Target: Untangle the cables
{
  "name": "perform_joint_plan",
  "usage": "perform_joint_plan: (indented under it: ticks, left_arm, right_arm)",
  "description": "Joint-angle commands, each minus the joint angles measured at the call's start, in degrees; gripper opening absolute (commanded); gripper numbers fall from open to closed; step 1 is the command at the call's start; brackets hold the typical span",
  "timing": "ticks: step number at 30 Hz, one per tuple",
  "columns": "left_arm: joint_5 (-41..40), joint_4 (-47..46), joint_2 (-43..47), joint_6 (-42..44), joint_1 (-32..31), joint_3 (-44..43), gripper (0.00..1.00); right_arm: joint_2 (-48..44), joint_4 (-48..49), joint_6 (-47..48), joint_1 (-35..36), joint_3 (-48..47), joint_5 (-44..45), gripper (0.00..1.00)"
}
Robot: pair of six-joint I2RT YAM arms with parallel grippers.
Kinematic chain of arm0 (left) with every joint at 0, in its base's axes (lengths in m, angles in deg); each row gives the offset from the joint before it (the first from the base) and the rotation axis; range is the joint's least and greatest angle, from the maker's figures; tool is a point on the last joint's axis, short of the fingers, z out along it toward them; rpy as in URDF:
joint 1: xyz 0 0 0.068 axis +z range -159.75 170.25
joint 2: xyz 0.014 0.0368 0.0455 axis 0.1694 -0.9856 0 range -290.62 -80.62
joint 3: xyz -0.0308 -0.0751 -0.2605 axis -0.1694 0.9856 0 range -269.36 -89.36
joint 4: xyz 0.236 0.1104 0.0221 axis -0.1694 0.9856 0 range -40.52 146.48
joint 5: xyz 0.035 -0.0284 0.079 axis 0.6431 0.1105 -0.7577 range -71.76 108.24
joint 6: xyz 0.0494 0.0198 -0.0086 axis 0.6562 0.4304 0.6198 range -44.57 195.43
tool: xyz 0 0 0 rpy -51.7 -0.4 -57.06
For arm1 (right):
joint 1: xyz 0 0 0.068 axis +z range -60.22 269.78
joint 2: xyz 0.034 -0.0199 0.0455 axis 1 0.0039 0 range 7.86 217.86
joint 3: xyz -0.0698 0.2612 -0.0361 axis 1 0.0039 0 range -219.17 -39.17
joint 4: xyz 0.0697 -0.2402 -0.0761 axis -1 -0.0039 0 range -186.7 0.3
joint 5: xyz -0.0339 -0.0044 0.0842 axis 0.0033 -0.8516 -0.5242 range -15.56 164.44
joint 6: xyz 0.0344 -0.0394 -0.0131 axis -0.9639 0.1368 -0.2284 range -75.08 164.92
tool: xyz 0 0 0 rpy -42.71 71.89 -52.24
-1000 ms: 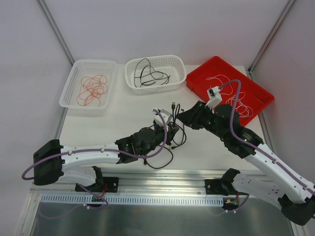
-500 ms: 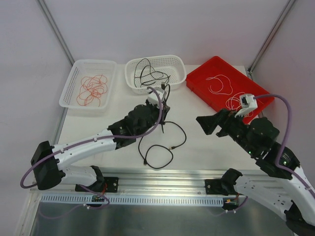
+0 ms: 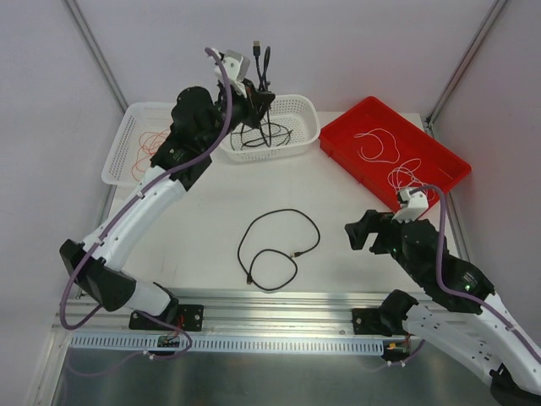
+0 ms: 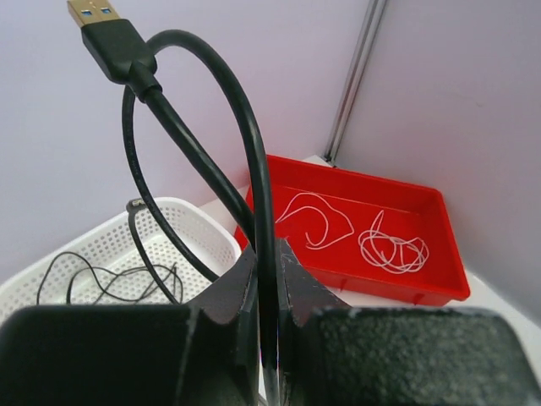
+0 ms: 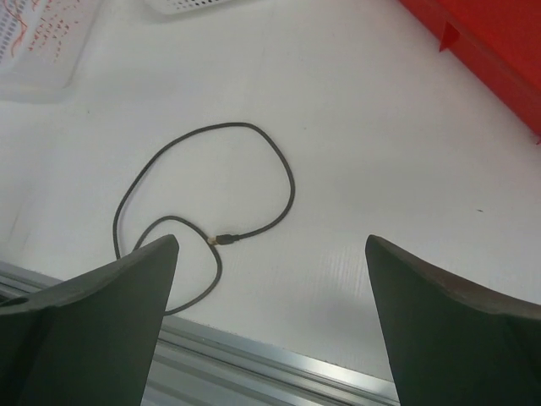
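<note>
Left gripper (image 3: 256,96) clamps a black USB cable (image 4: 254,169) high over the middle basket (image 3: 300,114); right gripper (image 5: 270,247) hangs wide open near a second cable (image 3: 275,245) on the table (image 3: 355,190). Released carelessly, the raised loop could snag cords (image 3: 262,131) already binned

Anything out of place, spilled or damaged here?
One black cable lies looped on the bare table, outside any bin, while the other black cords sit in the middle basket. The left tool holds a black USB cable raised by that basket. Nothing looks damaged.
</note>
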Motion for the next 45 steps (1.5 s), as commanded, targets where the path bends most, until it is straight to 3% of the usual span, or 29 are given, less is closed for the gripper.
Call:
perform_joint_plan:
  ticks: [1, 10, 18, 22, 26, 35, 39, 45]
  left_arm:
    - [10.78, 3.03, -7.76, 3.33, 4.43, -7.05, 0.0]
    - [29.07, 3.65, -27.89, 2.46, 16.83, -27.25, 0.0]
    - [31.19, 2.6, -42.67, 6.24, 19.12, -34.31, 0.0]
    - [38.53, 1.98, -48.82, 2.13, 20.52, -35.63, 0.0]
    - [48.3, -0.74, -50.68, -2.28, 20.88, -34.75, 0.0]
    - [55.35, -5.48, -50.95, -8.61, 22.72, -33.09, 0.0]
    - [60.53, -19.88, -47.71, -16.95, 23.42, -26.41, 0.0]
    - [59.94, -22.37, -48.92, -21.53, 24.3, -27.19, 0.0]
  right_arm:
    - [-0.04, -0.37, 1.3, 0.21, 1.57, 2.26, 0.97]
    - [1.63, 1.39, 3.14, 0.21, 5.27, -0.73, 0.97]
    - [5.58, 1.39, 4.38, 0.21, 5.97, -0.29, 0.97]
    - [7.6, 2.17, 4.55, 0.13, 6.32, -0.55, 0.97]
    - [9.27, 3.58, 4.55, 0.21, 6.85, -1.25, 0.97]
    - [9.89, 4.29, 3.94, 0.21, 7.03, -2.05, 0.97]
    - [9.8, 4.46, 3.85, 0.21, 7.29, -1.78, 0.97]
    - [11.21, 4.99, 3.85, 0.21, 7.2, -2.31, 0.98]
